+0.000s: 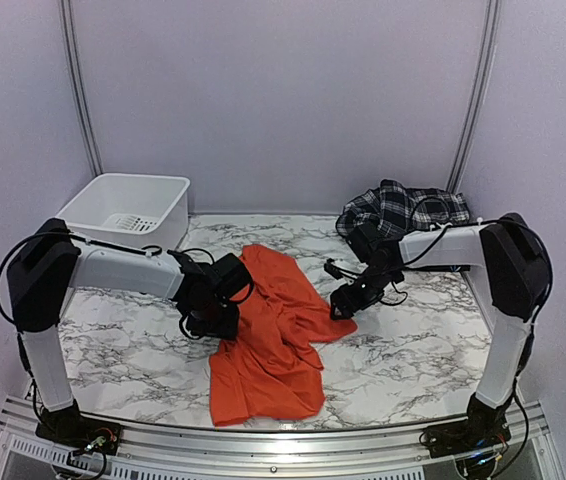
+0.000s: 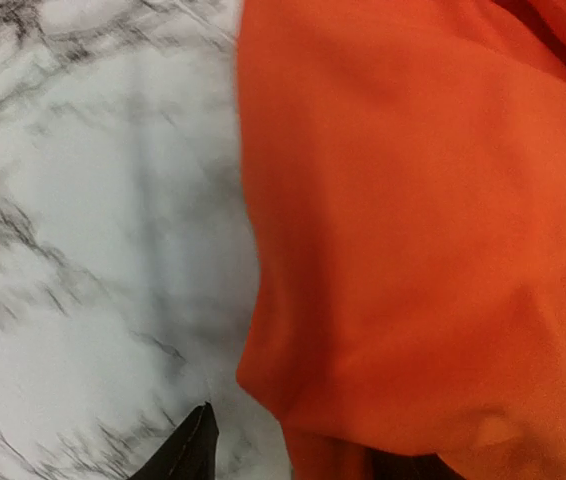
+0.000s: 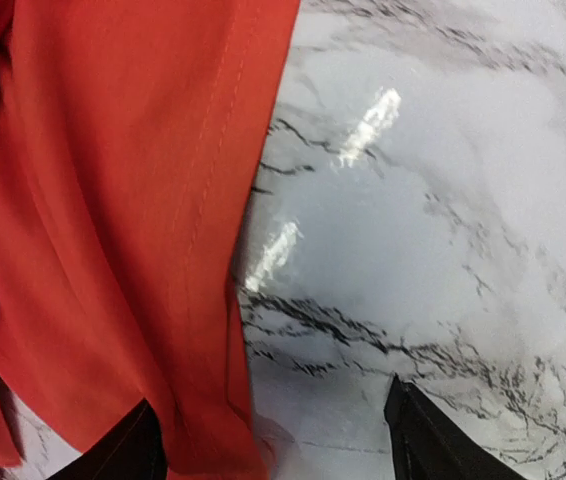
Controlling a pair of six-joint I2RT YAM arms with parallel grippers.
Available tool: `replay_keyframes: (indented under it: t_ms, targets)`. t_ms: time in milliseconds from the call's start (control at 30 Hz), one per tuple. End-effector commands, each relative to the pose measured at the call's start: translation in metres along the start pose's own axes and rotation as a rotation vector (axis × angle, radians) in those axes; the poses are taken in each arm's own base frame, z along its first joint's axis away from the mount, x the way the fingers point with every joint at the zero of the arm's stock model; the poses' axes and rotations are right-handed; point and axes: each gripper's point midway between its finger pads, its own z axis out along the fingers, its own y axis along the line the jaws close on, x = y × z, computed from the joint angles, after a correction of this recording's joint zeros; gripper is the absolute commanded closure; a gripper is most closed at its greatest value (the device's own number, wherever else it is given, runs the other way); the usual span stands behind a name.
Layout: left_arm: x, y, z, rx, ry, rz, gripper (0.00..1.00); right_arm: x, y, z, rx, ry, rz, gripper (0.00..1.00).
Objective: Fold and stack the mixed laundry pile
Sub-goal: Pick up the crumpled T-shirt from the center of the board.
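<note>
Left gripper [image 1: 203, 322] sits at the left edge of the orange t-shirt [image 1: 273, 340], a little left of the frame's centre in the top view. Its wrist camera shows the jaws apart. One black fingertip [image 2: 188, 452] is over bare marble at the bottom edge, and the other is mostly hidden under the cloth at lower right. The shirt's folded edge lies between them, not pinched.

Right gripper [image 1: 343, 300] is at the shirt's right edge, also spread wide. In its own view one finger [image 3: 123, 452] is partly behind the stitched hem at lower left and the other [image 3: 433, 440] is over bare stone at lower right.

A white marble-patterned tabletop [image 1: 423, 350] with grey veins carries everything, and it is glossy enough to throw glints in the right wrist view. Pale lilac-grey wall panels [image 1: 283, 100] close the space on three sides, and a ribbed metal rail [image 1: 263, 445] runs along the bottom edge.

Only the top view shows the whole layout. The t-shirt is rumpled and spread from the centre toward the lower middle. The black-and-white plaid shirt [image 1: 403, 210] is bunched at the upper right against the back wall (well apart from the orange one). A white plastic bin [image 1: 153, 228] stands at the upper left. The wrist views add the seam stitching and fabric folds, though the left one is blurred.
</note>
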Motion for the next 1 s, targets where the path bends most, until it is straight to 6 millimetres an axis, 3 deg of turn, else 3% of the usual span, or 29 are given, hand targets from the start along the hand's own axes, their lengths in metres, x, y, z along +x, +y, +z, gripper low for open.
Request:
replay_keyframes:
  t_ms: [0,133,267,333,433,533,667,767,867,967]
  targets:
    - [-0.025,0.075,0.027,-0.247,0.077,0.024,0.46,0.074,-0.029,0.01,0.07,0.181,0.112,0.28]
    - [-0.084,0.088,0.026,-0.274,0.027,0.04,0.4,0.087,-0.031,0.002,0.094,0.193,0.168,0.28]
    - [-0.119,0.097,0.016,-0.271,-0.012,0.082,0.3,0.098,-0.028,-0.007,0.081,0.179,0.237,0.28]
    - [-0.131,0.101,0.002,-0.259,-0.047,0.101,0.24,0.081,-0.02,-0.018,0.039,0.106,0.253,0.29]
    - [-0.139,0.087,-0.027,-0.146,-0.126,0.139,0.11,0.034,-0.008,-0.043,-0.014,-0.033,0.245,0.3]
    - [-0.13,0.068,-0.055,0.009,-0.163,0.193,0.04,-0.019,0.016,-0.063,-0.075,-0.154,0.172,0.3]
    - [-0.082,0.036,-0.071,0.258,-0.1,0.259,0.1,-0.068,0.056,-0.063,-0.19,-0.198,0.075,0.36]
    - [-0.042,0.016,-0.082,0.361,-0.061,0.315,0.17,-0.082,0.078,-0.045,-0.226,-0.154,0.007,0.39]
    - [-0.007,-0.001,-0.091,0.381,-0.052,0.41,0.18,-0.078,0.092,-0.019,-0.256,-0.096,-0.025,0.42]
    - [0.017,-0.011,-0.083,0.345,-0.027,0.449,0.18,-0.072,0.098,0.0,-0.277,-0.066,-0.031,0.43]
